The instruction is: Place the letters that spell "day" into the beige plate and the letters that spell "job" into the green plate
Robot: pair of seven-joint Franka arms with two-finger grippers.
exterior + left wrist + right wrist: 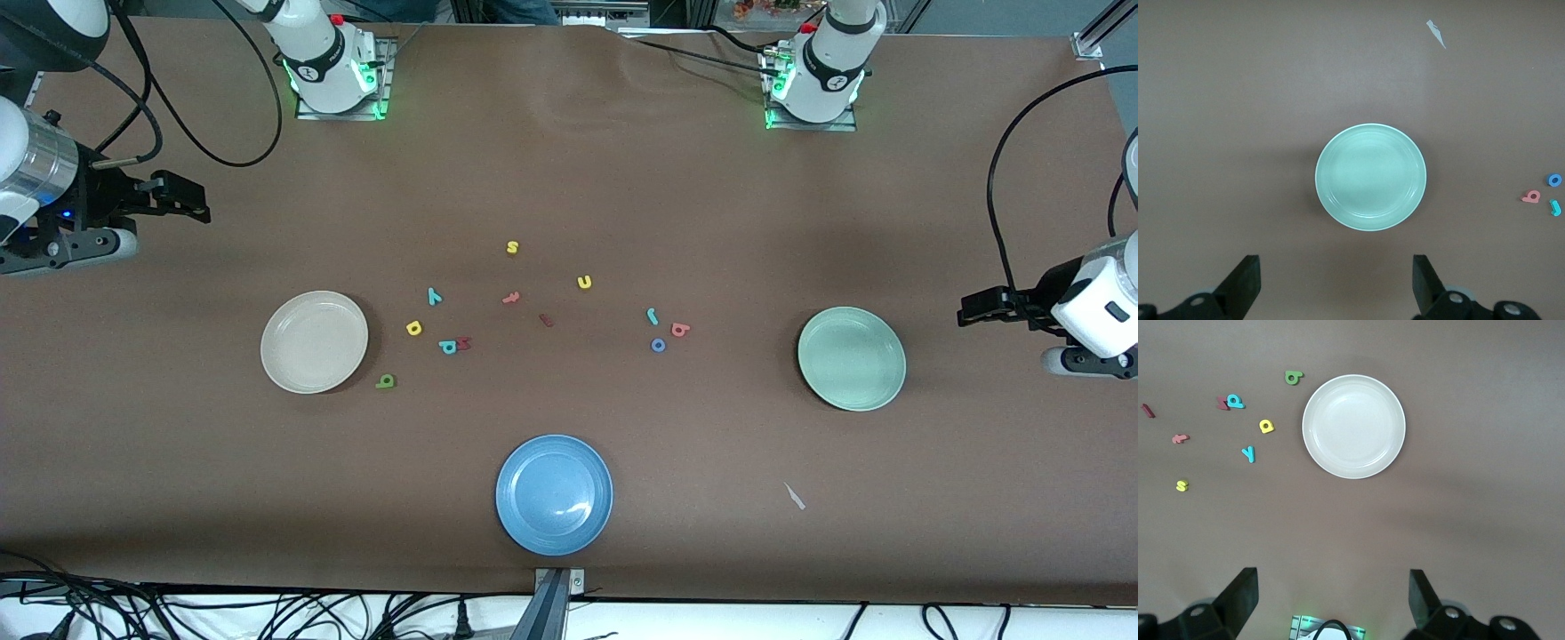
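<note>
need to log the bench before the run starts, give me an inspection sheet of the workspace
surface: brown table cover, slight wrinkle near the arm bases.
job's things: round beige plate and round pale green plate, both empty; green d, yellow a, teal y beside the beige plate; teal j, blue o, salmon b clustered toward the green plate.
clutter: round blue plate, spare foam letters, pale scrap.
grippers: left gripper open over the table's end by the green plate; right gripper open near the beige plate.
cables: black leads along the table edges.
surroundings: nothing seen.
</note>
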